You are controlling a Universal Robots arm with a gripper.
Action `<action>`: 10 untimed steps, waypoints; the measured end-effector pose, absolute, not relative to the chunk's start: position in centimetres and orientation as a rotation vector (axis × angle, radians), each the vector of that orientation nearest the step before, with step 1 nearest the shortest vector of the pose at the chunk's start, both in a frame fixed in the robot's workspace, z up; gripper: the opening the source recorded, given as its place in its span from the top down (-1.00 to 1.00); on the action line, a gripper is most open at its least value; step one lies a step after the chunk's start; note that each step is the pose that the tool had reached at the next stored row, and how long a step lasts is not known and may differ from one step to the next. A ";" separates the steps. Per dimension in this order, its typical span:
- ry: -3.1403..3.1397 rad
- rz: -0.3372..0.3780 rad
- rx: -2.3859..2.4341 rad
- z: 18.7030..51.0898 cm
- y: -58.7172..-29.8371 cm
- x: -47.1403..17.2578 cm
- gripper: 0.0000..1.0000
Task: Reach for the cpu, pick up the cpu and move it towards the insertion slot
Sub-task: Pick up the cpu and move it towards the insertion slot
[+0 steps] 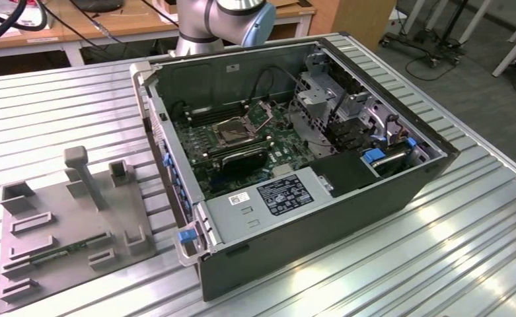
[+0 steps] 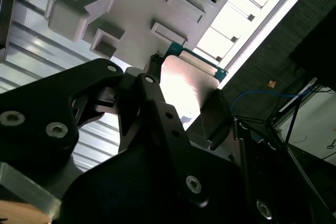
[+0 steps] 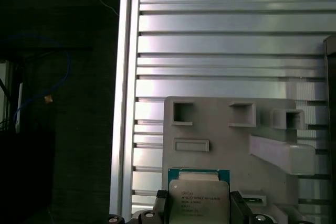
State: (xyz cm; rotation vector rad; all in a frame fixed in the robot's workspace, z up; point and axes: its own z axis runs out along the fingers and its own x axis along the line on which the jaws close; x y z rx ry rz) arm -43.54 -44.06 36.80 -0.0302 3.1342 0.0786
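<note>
Reach and grasp appear done: the fingers [image 3: 237, 207] are gripping the cpu [image 3: 198, 199] by opposite edges at the lower centre of the first wrist view, above the grey tray [image 3: 226, 150] (apparently lifted). The insertion slot [image 1: 237, 132], mid-frame in the exterior view, is lying well apart.

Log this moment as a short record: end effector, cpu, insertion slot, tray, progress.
end effector: shut on the cpu, a finger on each of two opposite edges
cpu: held above the grey plastic tray, silvery face visible in both wrist views
insertion slot: inside the open computer case, dark centre, no chip in it
grey plastic tray: on the metal table, to the exterior view's left of the case
progress: cpu picked up, not yet at the insertion slot
</note>
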 end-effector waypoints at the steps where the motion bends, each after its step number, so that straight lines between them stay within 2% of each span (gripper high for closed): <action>1: 3.134 0.079 -0.030 36.8 -44.1 -43.5 -0.08; 10: 3.134 0.079 -0.030 36.8 -44.1 -43.0 -0.08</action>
